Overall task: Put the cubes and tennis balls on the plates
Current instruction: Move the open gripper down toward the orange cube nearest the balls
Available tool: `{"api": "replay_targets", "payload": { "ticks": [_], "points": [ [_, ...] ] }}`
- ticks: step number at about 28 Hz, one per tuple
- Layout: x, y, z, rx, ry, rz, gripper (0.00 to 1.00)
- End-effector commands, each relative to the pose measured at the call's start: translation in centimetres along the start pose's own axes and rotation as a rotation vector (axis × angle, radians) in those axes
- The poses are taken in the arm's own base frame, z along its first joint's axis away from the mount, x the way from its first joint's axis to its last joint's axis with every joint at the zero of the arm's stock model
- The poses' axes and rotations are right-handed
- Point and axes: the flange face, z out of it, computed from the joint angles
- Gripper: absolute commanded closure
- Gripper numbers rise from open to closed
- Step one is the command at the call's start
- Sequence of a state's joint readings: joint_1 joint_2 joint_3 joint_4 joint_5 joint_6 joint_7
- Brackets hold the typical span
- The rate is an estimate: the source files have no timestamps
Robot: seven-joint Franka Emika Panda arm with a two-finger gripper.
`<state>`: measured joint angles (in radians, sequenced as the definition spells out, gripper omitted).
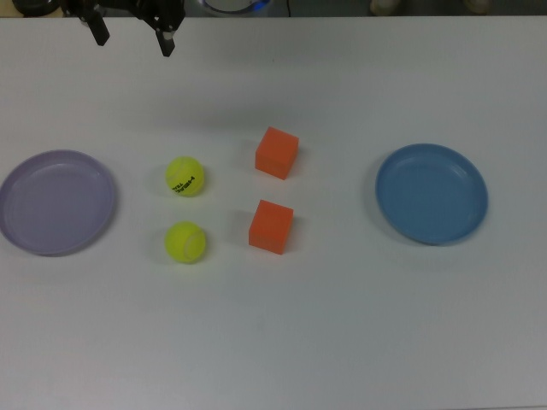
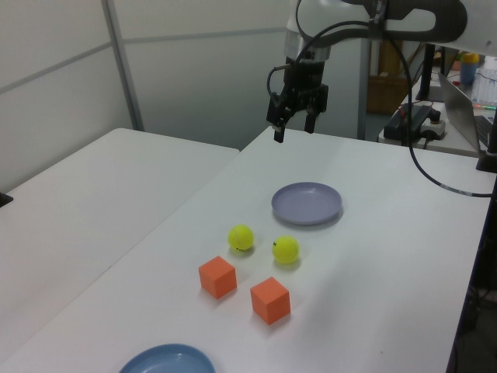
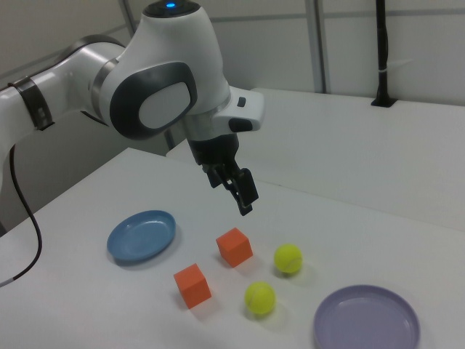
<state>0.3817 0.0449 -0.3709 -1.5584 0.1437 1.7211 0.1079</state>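
Two orange cubes (image 1: 277, 153) (image 1: 271, 226) rest on the white table, side by side with two yellow-green tennis balls. One ball (image 1: 185, 176) carries black lettering; the other ball (image 1: 185, 242) is plain. An empty lavender plate (image 1: 56, 202) lies at the top view's left and an empty blue plate (image 1: 432, 193) at the top view's right. My gripper (image 1: 134, 37) hangs open and empty above the table's far edge, well apart from everything. The left view shows the gripper (image 2: 293, 128) beyond the lavender plate (image 2: 307, 203). In the right view, the gripper (image 3: 236, 190) is above the cubes (image 3: 234, 246).
A second white table (image 2: 93, 194) adjoins at the left view's left. A laptop (image 2: 462, 109) and cables sit past the table at the left view's right. A black cable (image 2: 435, 171) trails from the arm over the table.
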Motion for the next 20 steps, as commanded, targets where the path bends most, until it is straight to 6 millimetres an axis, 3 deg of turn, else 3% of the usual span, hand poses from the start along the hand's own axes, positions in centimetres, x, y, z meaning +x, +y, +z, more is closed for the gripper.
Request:
{"api": "replay_targets", "payload": {
  "ticks": [1,6,11,20],
  "points": [
    [-0.2,-2.4,1.1,0.0,-0.007,-0.006,0.0],
    [0.4,-4.8,2.5,0.023,0.024,-0.032,0.0],
    [1.2,-6.9,5.5,0.028,0.01,-0.047,0.0],
    [3.4,-11.5,13.0,0.046,0.053,0.02,0.0]
  ]
}}
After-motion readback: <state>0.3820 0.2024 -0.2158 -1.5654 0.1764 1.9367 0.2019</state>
